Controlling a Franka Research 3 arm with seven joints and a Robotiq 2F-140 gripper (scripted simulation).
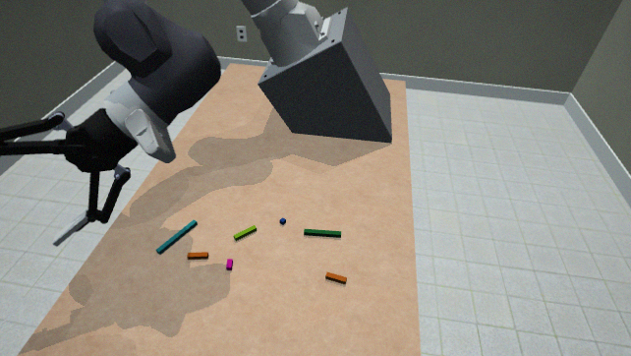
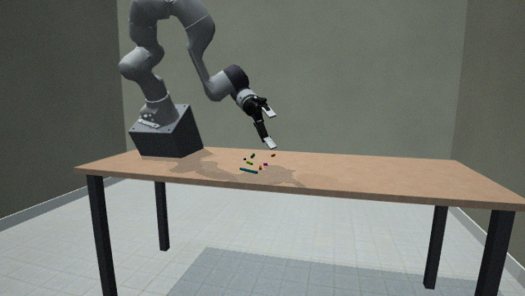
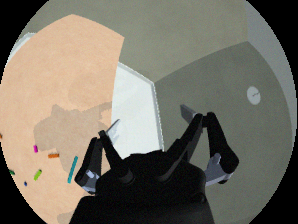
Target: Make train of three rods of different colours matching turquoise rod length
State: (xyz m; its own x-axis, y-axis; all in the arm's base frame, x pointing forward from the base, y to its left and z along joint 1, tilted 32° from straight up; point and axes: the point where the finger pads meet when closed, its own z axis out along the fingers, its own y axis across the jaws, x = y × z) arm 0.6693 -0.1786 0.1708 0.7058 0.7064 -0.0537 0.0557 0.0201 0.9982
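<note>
The turquoise rod (image 1: 177, 237) lies flat on the table, left of the other rods. A lime rod (image 1: 245, 232), a small blue rod (image 1: 282, 221) and a green rod (image 1: 322, 233) lie apart to its right. One orange rod (image 1: 198, 255) and a magenta rod (image 1: 229, 265) lie in front of it; a second orange rod (image 1: 336, 277) lies front right. No rods touch. My gripper (image 2: 271, 127) is wide open and empty, tilted, well above the table and off to the side of the rods. It also shows in the wrist view (image 3: 156, 163).
The arm's dark base block (image 1: 329, 93) stands at the far end of the table. The table's left edge (image 1: 123, 216) runs close under the gripper.
</note>
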